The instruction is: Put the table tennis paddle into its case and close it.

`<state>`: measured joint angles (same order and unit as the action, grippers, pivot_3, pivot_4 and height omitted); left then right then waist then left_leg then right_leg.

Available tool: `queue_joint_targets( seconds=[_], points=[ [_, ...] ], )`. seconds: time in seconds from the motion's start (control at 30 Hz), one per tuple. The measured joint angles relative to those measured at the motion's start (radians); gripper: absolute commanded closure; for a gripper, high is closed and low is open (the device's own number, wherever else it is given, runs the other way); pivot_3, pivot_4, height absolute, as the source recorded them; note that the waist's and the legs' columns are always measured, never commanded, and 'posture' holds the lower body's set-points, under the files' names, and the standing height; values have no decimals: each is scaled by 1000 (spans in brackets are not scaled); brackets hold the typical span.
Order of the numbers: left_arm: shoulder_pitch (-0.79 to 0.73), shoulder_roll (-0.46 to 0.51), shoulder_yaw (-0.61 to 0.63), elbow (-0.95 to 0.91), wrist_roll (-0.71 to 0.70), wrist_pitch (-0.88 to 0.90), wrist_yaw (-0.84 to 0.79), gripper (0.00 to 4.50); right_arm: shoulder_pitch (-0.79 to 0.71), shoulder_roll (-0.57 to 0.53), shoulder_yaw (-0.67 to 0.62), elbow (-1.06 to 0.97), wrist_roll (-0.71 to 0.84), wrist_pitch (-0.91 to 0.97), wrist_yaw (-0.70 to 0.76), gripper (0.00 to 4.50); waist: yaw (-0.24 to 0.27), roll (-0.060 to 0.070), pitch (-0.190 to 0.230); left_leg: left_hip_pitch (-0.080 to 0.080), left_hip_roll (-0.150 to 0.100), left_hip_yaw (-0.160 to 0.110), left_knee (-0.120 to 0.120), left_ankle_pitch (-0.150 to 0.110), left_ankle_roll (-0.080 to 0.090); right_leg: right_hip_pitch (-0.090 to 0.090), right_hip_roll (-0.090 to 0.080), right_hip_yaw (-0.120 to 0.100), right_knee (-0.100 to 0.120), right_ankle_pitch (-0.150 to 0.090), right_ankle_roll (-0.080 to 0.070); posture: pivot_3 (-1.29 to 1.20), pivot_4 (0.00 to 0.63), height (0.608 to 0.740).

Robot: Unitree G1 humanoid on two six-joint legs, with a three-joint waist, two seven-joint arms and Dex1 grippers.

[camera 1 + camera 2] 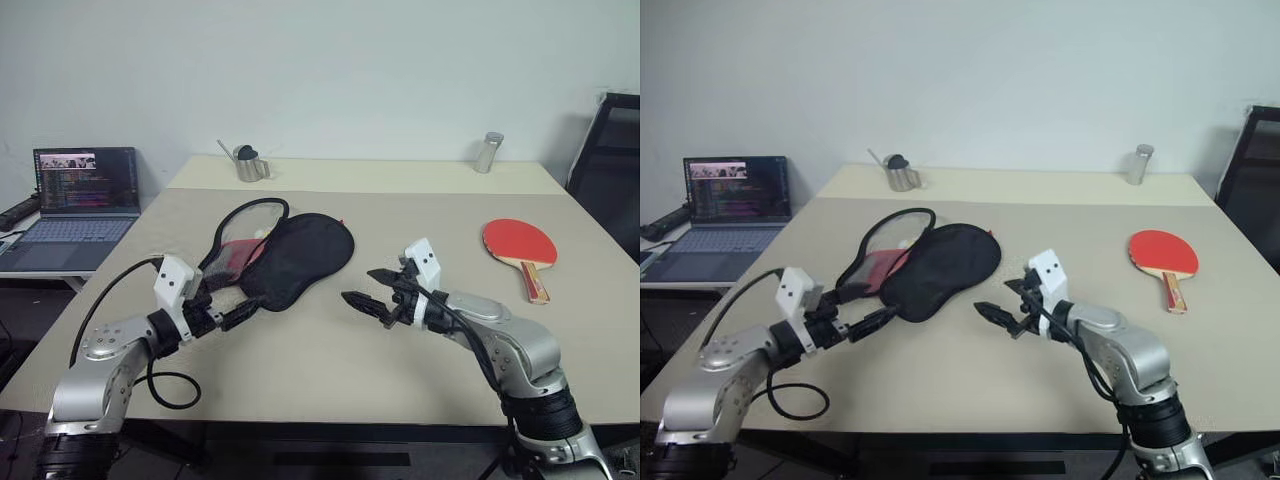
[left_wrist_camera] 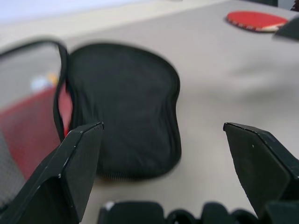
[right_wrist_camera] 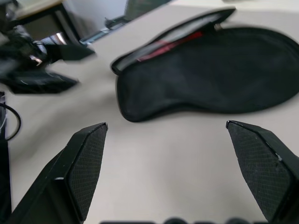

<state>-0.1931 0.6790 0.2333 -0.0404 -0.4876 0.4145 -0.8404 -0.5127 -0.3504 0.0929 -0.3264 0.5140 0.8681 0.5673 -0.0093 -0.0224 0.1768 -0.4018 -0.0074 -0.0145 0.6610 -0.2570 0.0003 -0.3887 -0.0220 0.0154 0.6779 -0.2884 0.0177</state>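
While the case (image 1: 290, 258) lay unzipped at mid-desk, its long axis slanting from the left gripper (image 1: 243, 313) up toward the far right, the table tennis paddle (image 1: 520, 245) rested well apart on the desk (image 1: 420, 200)'s right side, handle pointing toward the robot. Both sets of fingers stood wide and empty. The right gripper (image 1: 372, 292), hovering between case and paddle, looked the nearer arm for the pickup

Bare table (image 1: 420, 240) between case (image 1: 300, 255) and paddle (image 1: 520, 243)
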Motion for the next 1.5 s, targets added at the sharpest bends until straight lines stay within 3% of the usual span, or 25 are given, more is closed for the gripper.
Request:
queue_joint_targets(
  seconds=[0.17,0.33,0.83,1.33,1.43,1.5],
  points=[
    [27,-7,14,25,-18,54,15,0,0,-123,-36,-65,22,-14,89,25,1,0,0,1,0,-1,0,0,0,0,0,-1,1,0,0,0,150,740],
    [-35,-65,36,118,-42,127,82,0,-5,-166,-39,-76,23,-33,126,25,2,0,0,1,0,-1,1,0,0,0,0,-1,1,0,0,0,150,740],
    [-176,-149,41,191,-82,345,211,0,-7,-219,-40,-132,58,-74,181,25,4,-1,0,0,0,-1,1,0,0,0,0,-1,1,0,0,0,150,740],
    [-371,-223,23,431,-21,291,277,0,0,-218,-41,-130,59,-89,170,25,7,-2,1,0,0,-1,1,0,0,0,0,-1,1,0,0,0,150,740],
    [-387,-240,7,446,-15,287,259,598,3,-218,-41,-130,59,-89,168,0,7,-2,1,0,0,-1,1,0,0,0,0,-1,1,0,0,0,150,740],
    [-390,-253,2,452,-15,289,255,1266,7,-218,-44,-130,59,-89,163,0,6,-2,1,0,0,-1,1,0,0,0,0,0,1,0,0,0,150,740]
  ],
)
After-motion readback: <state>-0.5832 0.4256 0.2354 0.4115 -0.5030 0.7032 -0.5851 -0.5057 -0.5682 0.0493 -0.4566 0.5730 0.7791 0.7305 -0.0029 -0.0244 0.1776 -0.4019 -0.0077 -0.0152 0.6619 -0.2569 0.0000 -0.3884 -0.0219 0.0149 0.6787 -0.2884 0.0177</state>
